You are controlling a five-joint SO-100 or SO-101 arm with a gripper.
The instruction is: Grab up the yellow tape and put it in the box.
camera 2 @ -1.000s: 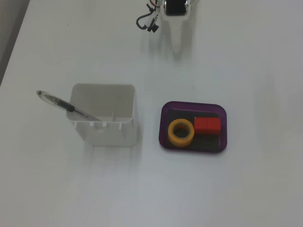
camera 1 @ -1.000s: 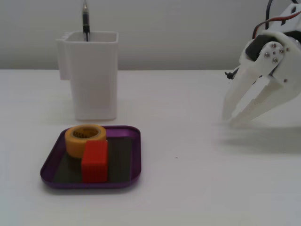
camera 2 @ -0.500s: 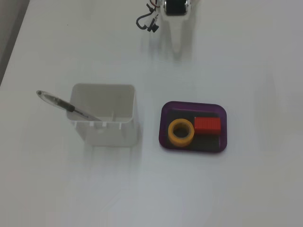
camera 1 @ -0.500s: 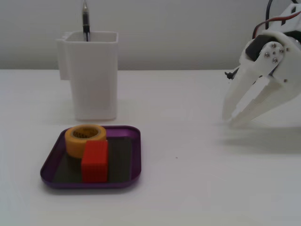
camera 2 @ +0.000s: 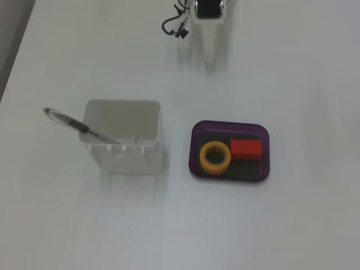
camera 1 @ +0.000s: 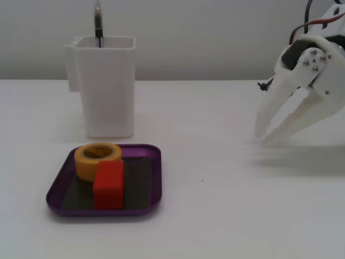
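Nothing has moved since the earlier frames: we see tape, box and hand in the same spots in both fixed views.

The yellow tape (camera 1: 97,159) lies flat, hollow centre up, inside the box (camera 1: 152,178). In the view from above it sits in the left half of the tray (camera 2: 215,158), touching or just beside a red block (camera 2: 246,148) that fills the upper right of the tray floor. In the low side view the red block (camera 1: 109,184) stands in front of the roll and hides its lower edge. The box (camera 2: 193,147) rests on the white tabletop (camera 1: 226,205), lower left of the side view.

A tall white container (camera 1: 105,86) with a pen (camera 1: 98,24) stands just behind the box in that view.

The hand (camera 1: 264,135) hangs well apart, at the right edge of the side view, fingers pointing down with a modest gap between them and nothing held. From above only its tip shows (camera 2: 209,56), at top centre.

We judge the task met as things lie: the tape already in the box. Were it to be regrasped, it lies down-frame of the hand in the view from above, and the red block crowds one side of the ring.
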